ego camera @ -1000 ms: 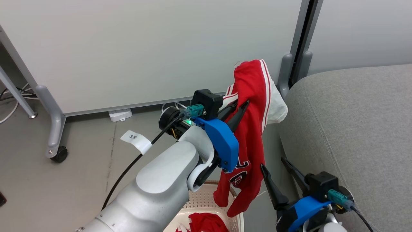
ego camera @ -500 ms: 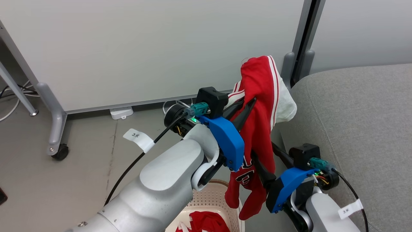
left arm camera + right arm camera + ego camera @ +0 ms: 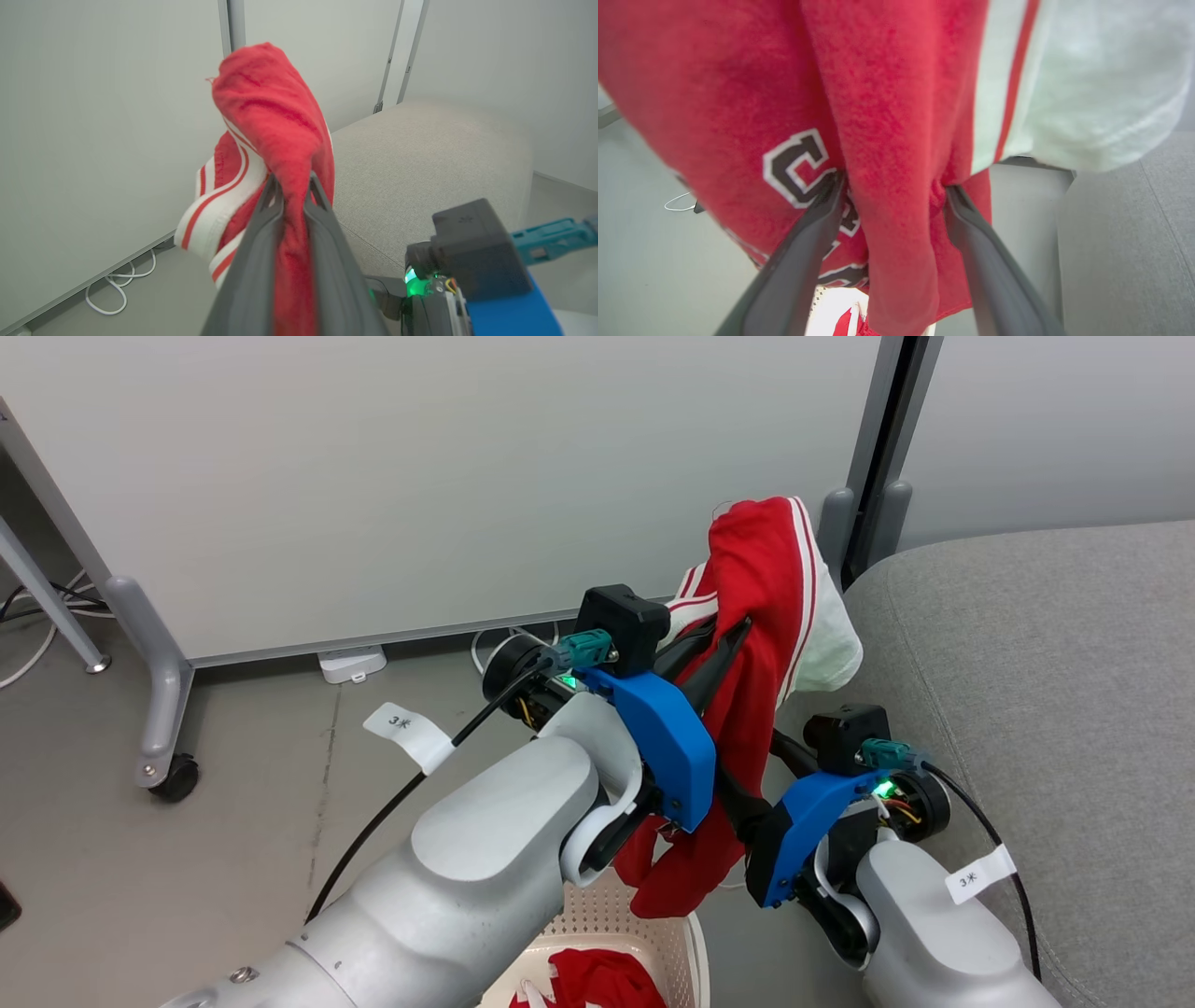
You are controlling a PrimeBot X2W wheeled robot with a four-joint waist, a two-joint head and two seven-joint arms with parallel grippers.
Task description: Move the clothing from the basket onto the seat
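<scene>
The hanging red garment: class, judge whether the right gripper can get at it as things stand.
Likely yes. The right gripper stands open with a fold of the red garment between its jaws; the left gripper grips it higher up.

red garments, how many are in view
2. The hanging garment is pinched in the left jaws above the basket; the other garment lies inside it. More may be hidden there.
</scene>
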